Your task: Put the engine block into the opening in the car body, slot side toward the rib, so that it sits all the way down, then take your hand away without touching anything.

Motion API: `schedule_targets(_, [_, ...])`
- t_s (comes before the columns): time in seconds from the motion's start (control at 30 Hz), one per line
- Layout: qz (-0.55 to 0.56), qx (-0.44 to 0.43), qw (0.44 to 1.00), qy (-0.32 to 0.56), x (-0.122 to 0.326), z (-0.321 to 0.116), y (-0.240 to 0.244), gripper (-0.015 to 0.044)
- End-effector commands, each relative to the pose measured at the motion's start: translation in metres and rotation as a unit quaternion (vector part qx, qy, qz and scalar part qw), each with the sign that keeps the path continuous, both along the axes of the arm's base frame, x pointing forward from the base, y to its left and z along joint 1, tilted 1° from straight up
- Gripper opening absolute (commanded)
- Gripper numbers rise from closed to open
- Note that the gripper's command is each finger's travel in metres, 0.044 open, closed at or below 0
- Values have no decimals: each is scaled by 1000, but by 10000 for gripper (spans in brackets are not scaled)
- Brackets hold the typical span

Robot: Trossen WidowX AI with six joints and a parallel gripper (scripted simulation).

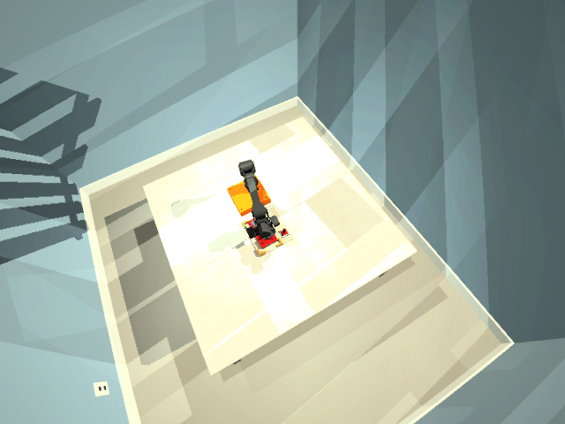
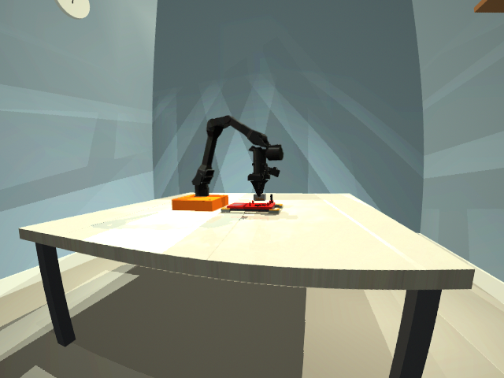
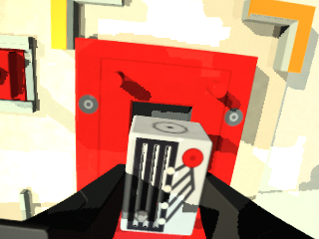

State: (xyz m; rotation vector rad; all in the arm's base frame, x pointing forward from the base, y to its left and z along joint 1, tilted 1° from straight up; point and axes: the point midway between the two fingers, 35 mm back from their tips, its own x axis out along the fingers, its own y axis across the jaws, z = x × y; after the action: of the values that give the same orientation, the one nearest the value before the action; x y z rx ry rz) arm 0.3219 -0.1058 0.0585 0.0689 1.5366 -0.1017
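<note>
The engine block (image 3: 200, 136) (image 2: 259, 197) is a light grey block with dark slots on the left of its top face and a red dot on the right in the wrist view. My gripper (image 3: 162, 175) (image 2: 259, 194) is shut on it and holds it above the car body. The red car body (image 3: 89, 149) (image 2: 238, 205) (image 1: 266, 242) lies flat below. Its dark opening (image 3: 142, 109) shows beyond the block's far end in the wrist view; the block hides the rest of it. In the exterior view the block's underside is a little above the red body. The rib cannot be made out.
Yellow and orange corner pieces (image 3: 59, 25) (image 3: 301, 37) stand around the car body. Upright pegs rise from the body. A small holder with a red part (image 3: 31, 75) (image 1: 283, 232) is beside it. An orange box (image 2: 193, 203) (image 1: 241, 200) is near the arm's base.
</note>
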Motion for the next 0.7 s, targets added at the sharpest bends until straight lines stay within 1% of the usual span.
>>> schedule_targets(0.0, [-48,3,999,-2,0,0,0,158])
schedule_targets(0.3, [-43,2,999,-2,0,0,0,158])
schedule_targets(0.53, [43,0,999,0,0,0,1,158])
schedule_targets(0.67, [66,-1,998,1,0,0,1,158])
